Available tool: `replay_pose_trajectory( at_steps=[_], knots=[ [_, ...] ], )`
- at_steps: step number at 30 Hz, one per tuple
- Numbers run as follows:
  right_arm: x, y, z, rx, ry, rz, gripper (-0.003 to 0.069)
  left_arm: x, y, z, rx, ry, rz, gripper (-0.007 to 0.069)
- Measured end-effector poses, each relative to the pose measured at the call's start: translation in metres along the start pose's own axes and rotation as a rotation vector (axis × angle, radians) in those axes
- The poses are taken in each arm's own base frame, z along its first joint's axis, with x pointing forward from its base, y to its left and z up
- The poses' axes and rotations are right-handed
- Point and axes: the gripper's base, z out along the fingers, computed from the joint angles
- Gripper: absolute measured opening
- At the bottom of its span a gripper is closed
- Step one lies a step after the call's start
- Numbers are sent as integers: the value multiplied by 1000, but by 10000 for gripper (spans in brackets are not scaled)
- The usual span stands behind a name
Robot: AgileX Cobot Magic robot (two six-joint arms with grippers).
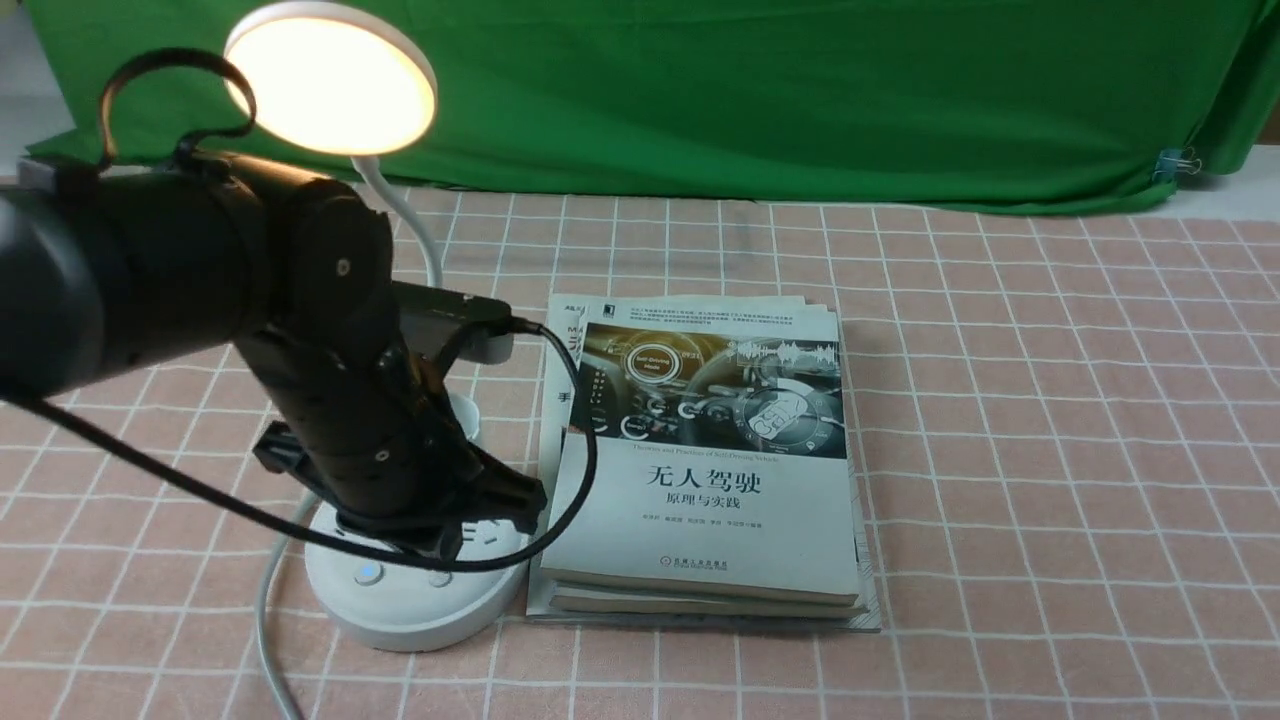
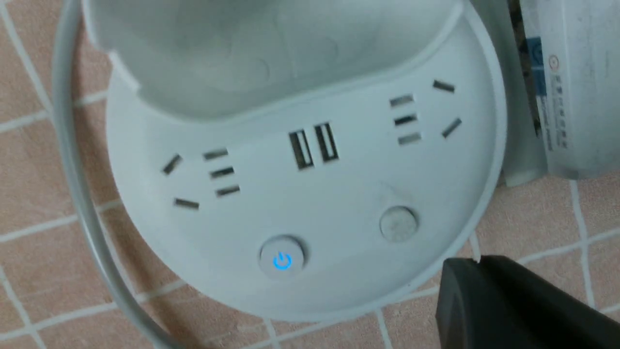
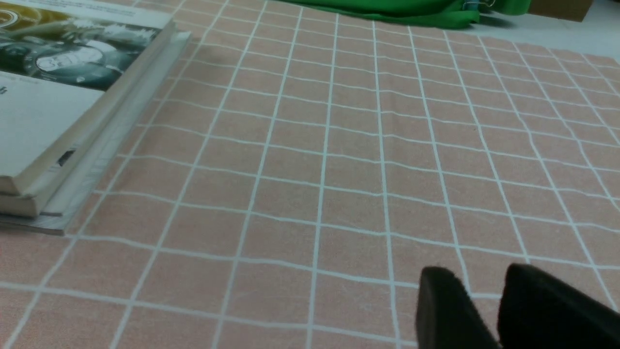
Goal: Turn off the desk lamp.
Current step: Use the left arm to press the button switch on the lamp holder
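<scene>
The desk lamp is lit: its round disc head (image 1: pixel 330 75) glows at the back left, on a thin white neck (image 1: pixel 415 225). Its round white base (image 1: pixel 415 600) stands left of the books. In the left wrist view the base (image 2: pixel 310 203) shows sockets, a button with a blue lit power sign (image 2: pixel 282 259) and a plain round button (image 2: pixel 398 224). My left gripper (image 1: pixel 440 548) hovers over the base, shut and empty; its tips (image 2: pixel 477 261) are just off the base's rim near the plain button. My right gripper (image 3: pixel 484 291) is low over bare cloth, its jaws a narrow gap apart, empty.
A stack of books (image 1: pixel 700 460) lies close against the base's right side, and shows in the right wrist view (image 3: pixel 58 111). The lamp's white cord (image 1: pixel 270 600) runs off the front left. A pink checked cloth (image 1: pixel 1050 450) covers the table. A green backdrop (image 1: pixel 800 90) hangs behind.
</scene>
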Motion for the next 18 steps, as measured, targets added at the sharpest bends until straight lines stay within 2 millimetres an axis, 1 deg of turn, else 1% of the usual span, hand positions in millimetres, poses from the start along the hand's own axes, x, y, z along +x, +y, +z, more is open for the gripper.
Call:
replay_pose_trajectory(
  at_steps=[1,3,5,6,7,9,15,18],
  knots=[
    [0,0,0,0,0,0,240,-3,1,5,-6,15,3,5],
    [0,0,0,0,0,0,240,-4,1,8,-8,22,3,5],
    [0,0,0,0,0,0,240,-5,3,21,-10,58,-3,5],
    [0,0,0,0,0,0,240,-5,4,22,-11,60,-5,5],
    [0,0,0,0,0,0,240,-6,6,29,-13,80,-10,5],
    [0,0,0,0,0,0,240,-7,8,37,-16,102,-14,5],
    [0,0,0,0,0,0,240,-9,9,39,-15,104,-20,5],
    [0,0,0,0,0,0,240,-9,9,35,-15,94,-20,5]
  ],
)
